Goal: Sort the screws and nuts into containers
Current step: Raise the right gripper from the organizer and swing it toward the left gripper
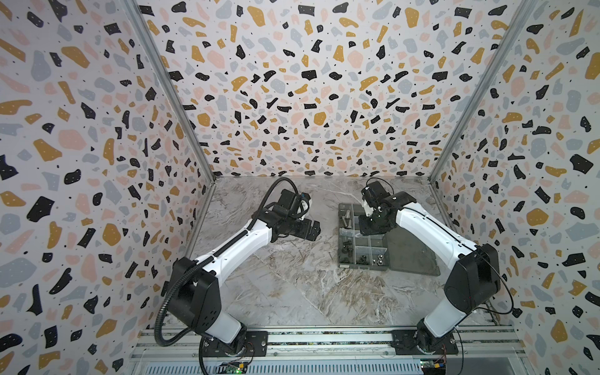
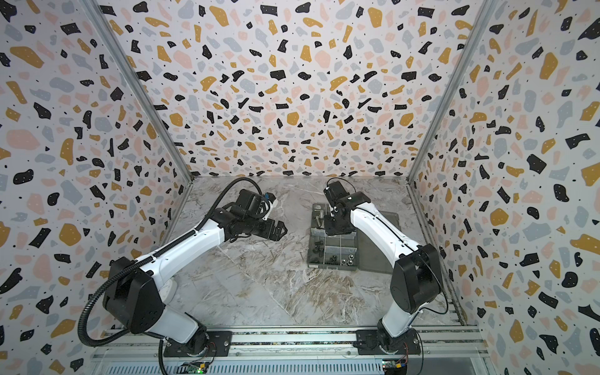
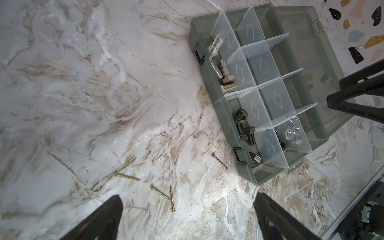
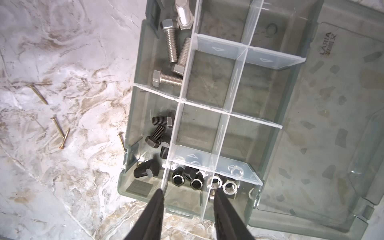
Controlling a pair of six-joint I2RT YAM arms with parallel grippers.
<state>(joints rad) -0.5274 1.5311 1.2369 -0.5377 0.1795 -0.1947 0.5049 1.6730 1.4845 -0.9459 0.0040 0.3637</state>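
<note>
Right of centre on the marble table (image 1: 285, 292), a smoky-grey box (image 1: 361, 267) sits open in both top views. Its flat lid (image 1: 412, 256) is spread toward the right edge of the frame. Silver bolts (image 1: 346, 218) lie in the box's upper left compartment and black bolts (image 1: 346, 244) in the one just below it. Black nuts (image 1: 362, 259) and silver nuts (image 1: 378, 258) share neighbouring compartments along its lower edge.

The right gripper (image 1: 368, 228) hangs over the upper part of the box without touching it. Its wrist view shows the fingers (image 4: 155, 207) a narrow way apart with nothing between them, the tips lined up with the compartment of black nuts.

Near the middle of the frame, the left gripper (image 1: 313, 230) hovers over bare table, well apart from the box's left side. Its fingers (image 3: 104, 216) are spread wide and hold nothing.

Both wrist views pick out four thin brass screws (image 3: 161, 192) lying loose on the table beside the box. One rests just beside the corner nearest the black bolts. The other three lie farther off, two of them meeting in a V. These screws are too small to make out in the top views.
</note>
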